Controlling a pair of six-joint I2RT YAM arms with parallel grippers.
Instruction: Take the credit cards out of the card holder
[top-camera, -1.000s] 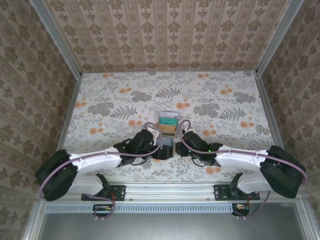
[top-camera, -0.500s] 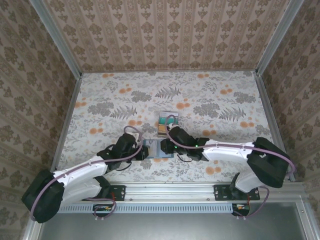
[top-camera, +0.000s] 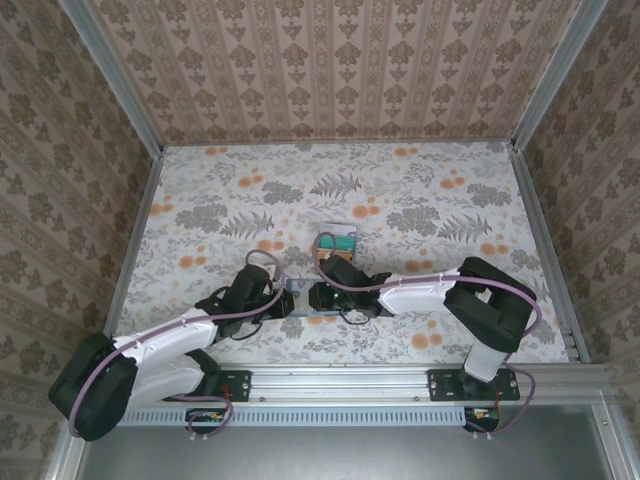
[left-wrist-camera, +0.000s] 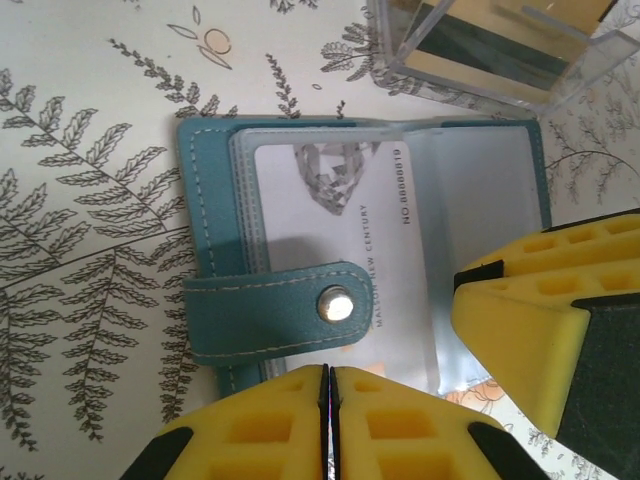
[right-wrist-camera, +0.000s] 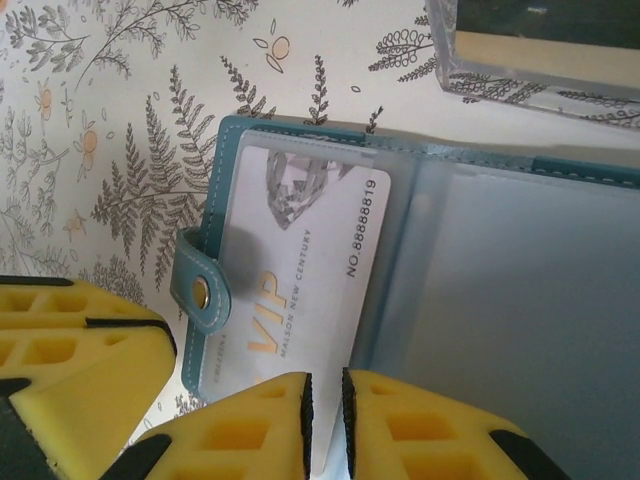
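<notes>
The small teal, leather-look card holder (left-wrist-camera: 470, 200) lies open and flat on the table (left-wrist-camera: 90, 200), whose surface is printed with grey ferns and orange blossoms. It sits between the two arms, towards the near side. Its border is stitched in pale thread, and cloudy clear sleeves fill the inside. The sleeve on the strap side holds a white plastic card (left-wrist-camera: 340, 230) with a faceted diamond drawing, a gold "VIP", "MALLSON NEW CENTURY" and "NO.88888819". A teal strap (left-wrist-camera: 260, 320) with a round metal snap (left-wrist-camera: 335, 303) folds over that card's edge. The left gripper (left-wrist-camera: 328, 378), its ribbed yellow pads pressed tight together, sits at the holder's near edge by the strap; whether it pinches anything I can't tell. The right gripper (right-wrist-camera: 323, 385) is drawn in to a narrow slit, with its open fingertips over the sleeved card. Just beyond the holder stands a clear plastic box (left-wrist-camera: 560, 70) holding a tan card with a dark stripe (left-wrist-camera: 480, 55) and a teal-green card (top-camera: 340, 241).
</notes>
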